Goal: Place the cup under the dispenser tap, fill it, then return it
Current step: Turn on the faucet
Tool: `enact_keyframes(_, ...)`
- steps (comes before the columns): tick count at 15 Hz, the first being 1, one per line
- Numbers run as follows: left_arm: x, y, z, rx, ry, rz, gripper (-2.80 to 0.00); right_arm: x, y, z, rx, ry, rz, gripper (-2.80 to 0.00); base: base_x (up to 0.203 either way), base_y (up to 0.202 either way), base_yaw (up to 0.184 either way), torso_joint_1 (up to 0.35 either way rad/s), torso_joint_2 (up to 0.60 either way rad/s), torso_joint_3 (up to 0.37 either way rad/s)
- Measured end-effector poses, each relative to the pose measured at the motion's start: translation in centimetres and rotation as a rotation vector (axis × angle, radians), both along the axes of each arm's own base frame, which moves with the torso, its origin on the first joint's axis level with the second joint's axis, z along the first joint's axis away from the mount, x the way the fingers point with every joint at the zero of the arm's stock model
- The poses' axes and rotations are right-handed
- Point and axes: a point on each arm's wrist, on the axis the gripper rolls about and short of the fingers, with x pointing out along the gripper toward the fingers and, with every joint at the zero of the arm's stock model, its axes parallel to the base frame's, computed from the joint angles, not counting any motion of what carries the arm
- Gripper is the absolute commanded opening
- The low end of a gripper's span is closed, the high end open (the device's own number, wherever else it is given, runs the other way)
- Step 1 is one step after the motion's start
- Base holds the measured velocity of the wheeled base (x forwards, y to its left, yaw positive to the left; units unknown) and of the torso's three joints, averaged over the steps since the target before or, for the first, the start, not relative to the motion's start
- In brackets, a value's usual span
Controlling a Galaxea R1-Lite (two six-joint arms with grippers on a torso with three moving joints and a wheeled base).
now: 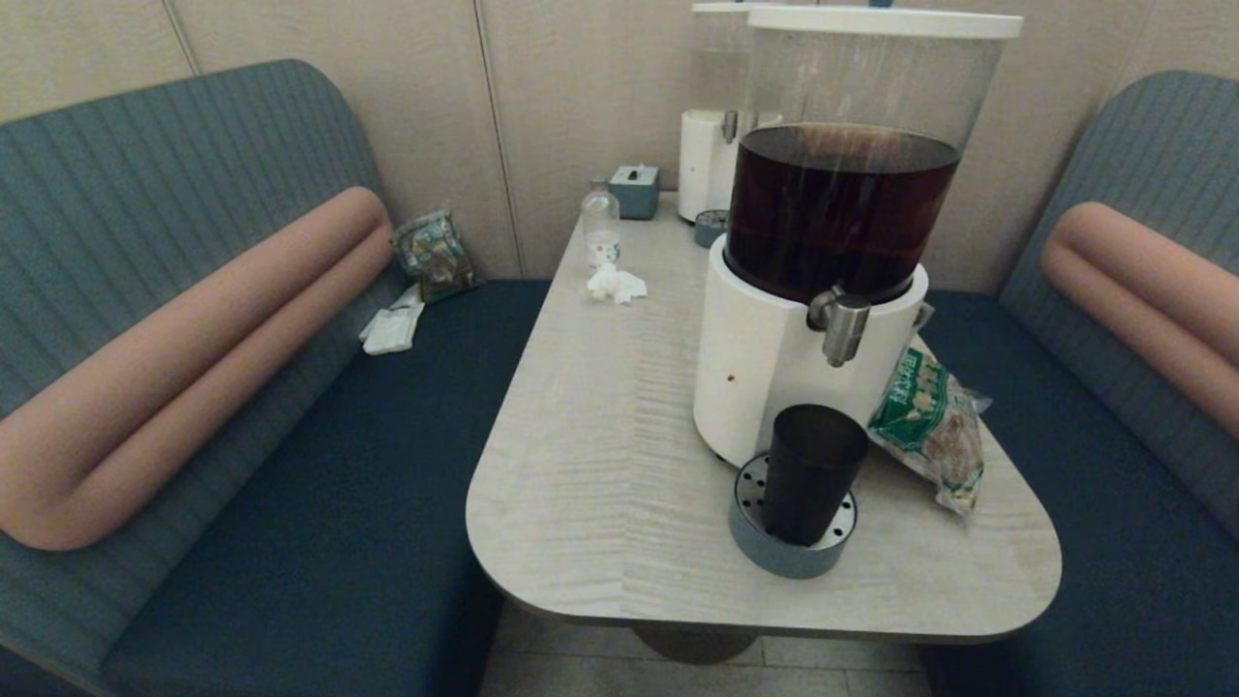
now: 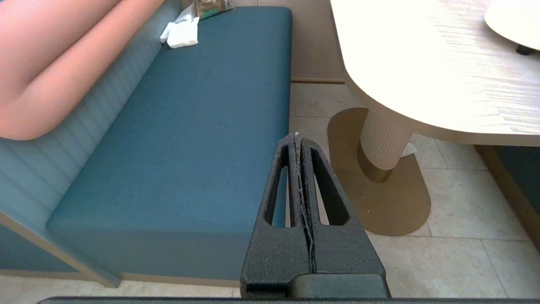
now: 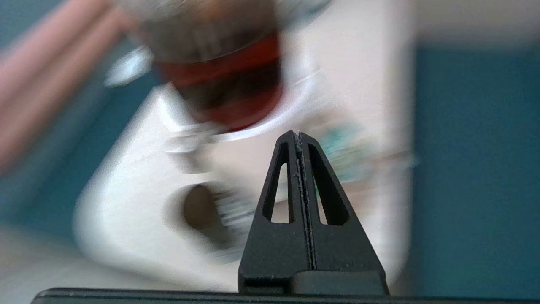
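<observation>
The dark tumbler cup stands upright on the round grey drip tray, right below the brushed-steel tap of the big white-based dispenser holding dark brown liquid. No arm shows in the head view. In the right wrist view my right gripper is shut and empty, off the table's near end, with the cup and the dispenser ahead of it, smeared. My left gripper is shut and empty, held above table height in front of the left bench.
A green snack bag leans against the dispenser's right side. Farther back on the table are a crumpled tissue, a small clear bottle, a tissue box and a smaller clear-liquid dispenser. Benches flank the table.
</observation>
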Motion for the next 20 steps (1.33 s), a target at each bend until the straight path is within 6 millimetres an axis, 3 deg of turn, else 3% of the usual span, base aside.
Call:
enact_keyframes(3, 0.0, 0.0, 0.0, 0.000, 0.000, 0.000, -2.80, 6.6, 1.8, -0.7, 0.198, 0.249, 0.199, -2.80, 0.000, 0.000, 0.000, 0.000, 0.00, 0.000)
enact_keyframes(7, 0.0, 0.0, 0.0, 0.000, 0.001, 0.000, -2.80, 12.2, 3.9, -3.7, 0.096, 0.394, 0.151, -2.80, 0.000, 0.000, 0.000, 0.000, 0.00, 0.000)
enact_keyframes(14, 0.0, 0.0, 0.0, 0.000, 0.001, 0.000, -2.80, 14.4, 7.6, -6.6, 0.051, 0.507, 0.220, -2.80, 0.000, 0.000, 0.000, 0.000, 0.00, 0.000)
enact_keyframes(20, 0.0, 0.0, 0.0, 0.000, 0.001, 0.000, -2.80, 14.7, 9.5, -7.1, 0.036, 0.519, 0.273, -2.80, 0.000, 0.000, 0.000, 0.000, 0.00, 0.000)
